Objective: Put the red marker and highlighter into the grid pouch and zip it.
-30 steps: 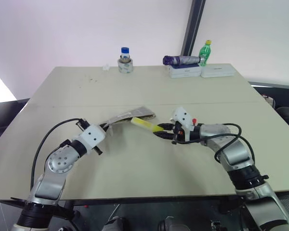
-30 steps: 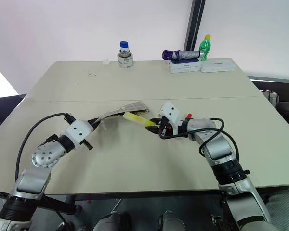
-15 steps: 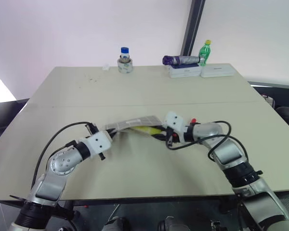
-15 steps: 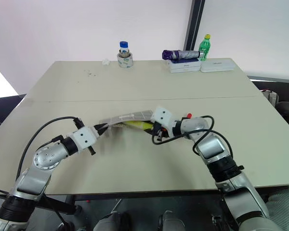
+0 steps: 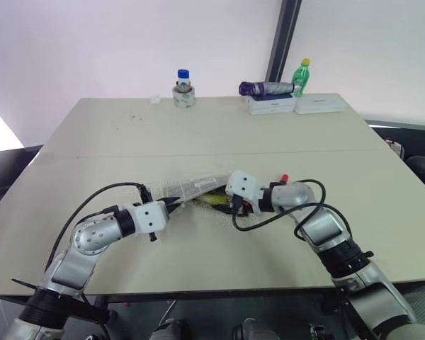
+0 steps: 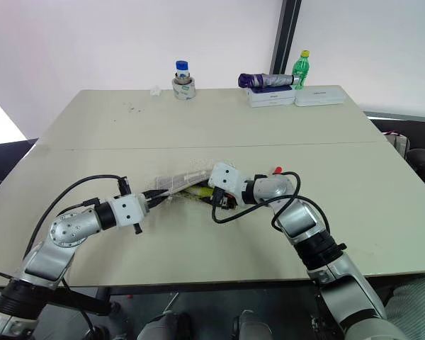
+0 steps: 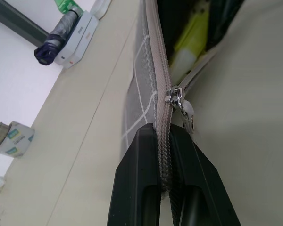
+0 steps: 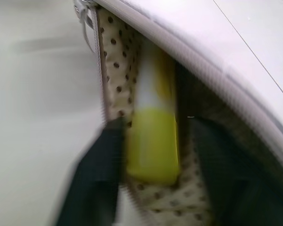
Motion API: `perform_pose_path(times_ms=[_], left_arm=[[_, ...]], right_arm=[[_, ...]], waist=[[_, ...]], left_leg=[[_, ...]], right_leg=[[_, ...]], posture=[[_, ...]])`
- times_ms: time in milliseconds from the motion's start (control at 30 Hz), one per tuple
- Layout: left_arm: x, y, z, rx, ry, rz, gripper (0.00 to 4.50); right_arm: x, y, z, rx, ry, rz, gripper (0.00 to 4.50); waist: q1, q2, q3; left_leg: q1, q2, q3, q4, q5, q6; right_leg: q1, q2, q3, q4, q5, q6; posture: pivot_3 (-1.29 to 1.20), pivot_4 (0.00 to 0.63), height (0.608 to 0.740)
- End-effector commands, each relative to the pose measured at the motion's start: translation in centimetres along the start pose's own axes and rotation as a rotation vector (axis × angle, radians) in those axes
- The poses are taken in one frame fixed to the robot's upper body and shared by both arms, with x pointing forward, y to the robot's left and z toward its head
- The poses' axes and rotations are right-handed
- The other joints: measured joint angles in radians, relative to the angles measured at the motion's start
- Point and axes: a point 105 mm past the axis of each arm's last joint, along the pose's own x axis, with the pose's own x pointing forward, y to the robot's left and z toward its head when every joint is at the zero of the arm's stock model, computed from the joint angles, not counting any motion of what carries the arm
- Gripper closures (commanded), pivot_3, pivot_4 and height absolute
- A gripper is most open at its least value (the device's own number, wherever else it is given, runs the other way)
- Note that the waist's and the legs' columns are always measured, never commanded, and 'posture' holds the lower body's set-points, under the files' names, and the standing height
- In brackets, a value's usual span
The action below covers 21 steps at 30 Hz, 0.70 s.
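We list first the beige table (image 5: 92, 134), which carries everything here. On its near half lies the grid pouch (image 5: 191, 188), grey with white lines, its mouth agape toward the 3 o'clock side and its zipper edge lifted off the surface. The left gripper (image 7: 163, 155) comes in from 8 o'clock of the pouch, its two black fingers pressed together on the zipper tape just behind the metal slider (image 7: 174, 96). The right gripper (image 5: 230, 203) sits at the pouch's 3 o'clock, at the open mouth; in its wrist view we see its fingers (image 8: 96, 179) spread apart, one either side of the highlighter (image 8: 153, 141) and gripping nothing. The highlighter, bright yellow, lies inside the pouch against a dotted cream lining. The red marker (image 5: 284, 177) shows as a small red tip at 2 o'clock of the right gripper; we cannot tell more of it. At the table's 12 o'clock edge stand a jar with a blue lid (image 5: 184, 88), two white boxes (image 5: 295, 104), a folded purple umbrella (image 5: 265, 88) and a green bottle (image 5: 302, 78).
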Motion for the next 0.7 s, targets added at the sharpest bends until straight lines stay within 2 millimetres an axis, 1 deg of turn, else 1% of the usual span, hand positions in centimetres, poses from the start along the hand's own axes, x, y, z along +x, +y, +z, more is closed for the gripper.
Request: perform_pose_path(times_ms=[33,67,167,233,333,400,467,533,600,633,667,700], left_arm=[[-0.2,1.8,0.7,-0.003,-0.034,0.081,4.50],[-0.2,2.1,0.6,-0.015,-0.030,0.099,4.50],[-0.3,2.6,0.2,-0.066,-0.011,0.142,4.50],[-0.4,2.8,0.0,-0.073,-0.002,0.158,4.50],[-0.5,3.2,-0.8,-0.068,0.046,0.192,4.50],[-0.5,3.4,-1.0,-0.065,0.055,0.204,4.50],[-0.5,3.7,-1.1,-0.065,0.061,0.226,4.50],[-0.5,3.9,-1.3,-0.063,0.067,0.237,4.50],[-0.5,3.9,-1.5,-0.056,0.080,0.246,4.50],[-0.5,3.9,-1.5,-0.054,0.082,0.250,4.50],[-0.6,3.9,-1.6,-0.055,0.083,0.254,4.50],[-0.6,4.0,-1.7,-0.047,0.090,0.257,4.50]], right_arm=[[-1.1,-0.9,1.7,-0.024,-0.050,-0.042,0.16],[-1.4,-1.0,1.8,-0.024,-0.051,-0.044,0.07],[-2.6,-0.8,2.2,-0.024,-0.063,-0.018,0.07],[-3.5,-0.3,2.8,-0.001,-0.103,0.024,0.07],[-6.1,1.2,4.0,0.107,-0.172,0.143,0.07],[-7.1,1.6,4.2,0.133,-0.178,0.168,0.07],[-8.0,1.2,4.5,0.182,-0.215,0.140,0.07],[-8.6,0.7,4.7,0.211,-0.248,0.091,0.07],[-9.3,0.0,4.2,0.231,-0.270,-0.003,0.07],[-9.7,-0.2,3.9,0.277,-0.289,-0.040,0.07],[-10.1,0.0,3.6,0.332,-0.308,-0.050,0.07],[-10.6,0.4,3.4,0.332,-0.330,-0.069,0.07]], waist=[[0.001,0.000,0.000],[0.001,0.000,0.000],[0.005,0.000,0.000],[0.006,0.000,0.000],[0.016,0.000,0.000],[0.020,0.000,0.000],[0.022,0.000,0.000],[0.022,0.000,0.000],[0.024,0.000,0.000],[0.026,-0.001,0.000],[0.026,-0.001,0.000],[0.027,-0.001,0.000]], left_leg=[[0.000,0.000,0.000,0.000,0.000,0.000],[0.000,0.000,0.000,0.000,0.000,0.000],[0.000,0.000,0.000,0.000,0.000,0.000],[0.000,0.000,0.000,0.000,0.000,0.000],[0.000,0.000,0.000,0.001,0.000,0.000],[0.000,0.000,-0.001,0.001,-0.001,0.001],[0.000,0.000,-0.001,0.001,-0.003,0.005],[0.000,0.000,-0.001,0.002,-0.003,0.006],[0.000,0.000,-0.001,0.002,-0.003,0.006],[0.000,0.000,-0.002,0.002,-0.003,0.006],[0.000,0.000,-0.002,0.002,-0.003,0.006],[0.000,0.000,-0.002,0.002,-0.003,0.006]], right_leg=[[0.000,0.000,0.000,0.000,0.000,0.000],[0.000,0.000,0.000,0.000,0.000,0.000],[0.000,0.000,0.000,0.000,0.000,0.000],[0.000,0.000,0.000,0.000,0.000,0.000],[0.000,0.000,0.000,0.000,0.000,0.000],[0.000,0.000,0.000,0.000,0.000,0.000],[0.001,0.000,0.000,0.000,0.000,0.000],[0.001,0.000,0.000,0.000,0.000,-0.001],[0.001,0.000,0.000,0.000,0.000,-0.001],[0.001,0.000,0.000,0.000,0.000,-0.001],[0.002,0.000,0.000,0.000,0.000,-0.001],[0.002,0.000,0.000,0.000,0.000,-0.001]], posture=[[0.00,0.150,0.738],[0.00,0.150,0.738],[0.00,0.150,0.738],[0.00,0.150,0.738],[0.00,0.150,0.738],[0.00,0.150,0.738],[0.00,0.150,0.738],[0.00,0.150,0.738],[0.00,0.150,0.738],[0.00,0.150,0.738],[0.00,0.150,0.738],[0.00,0.150,0.738]])
